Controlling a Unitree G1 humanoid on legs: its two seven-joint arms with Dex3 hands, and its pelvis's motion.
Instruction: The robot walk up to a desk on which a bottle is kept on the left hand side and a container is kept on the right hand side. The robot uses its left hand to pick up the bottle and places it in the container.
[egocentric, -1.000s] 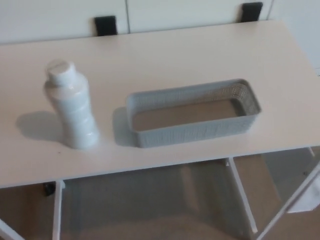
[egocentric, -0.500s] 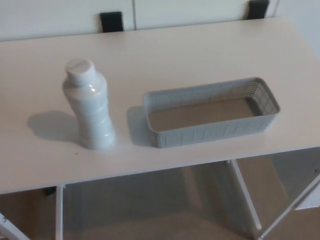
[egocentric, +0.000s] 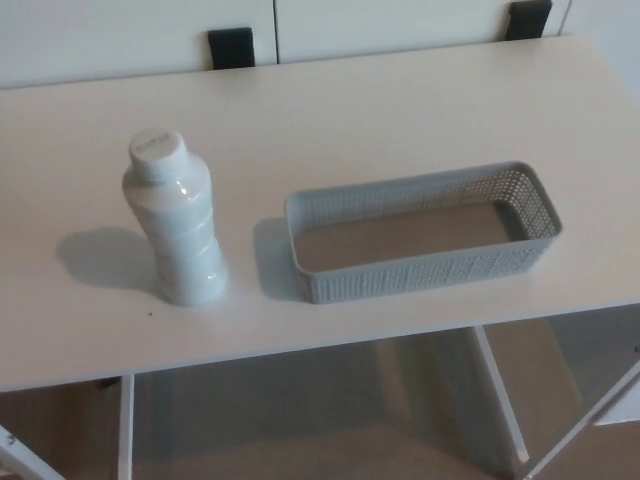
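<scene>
While neither robot hand shows, the bottle (egocentric: 174, 218) stands untouched left of the empty container (egocentric: 422, 232), leaving pick-up and placement undone.

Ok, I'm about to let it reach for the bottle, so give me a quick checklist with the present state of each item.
1. Bottle upright on the desk: ok.
2. Bottle cap on: ok.
3. Container empty, nothing in the way inside: ok.
4. Clear gap between bottle and container, not touching: ok.
5. Left hand open and ready: cannot tell, neither hand is in the head view.
6. Desk around the bottle free of other things: ok.
</scene>
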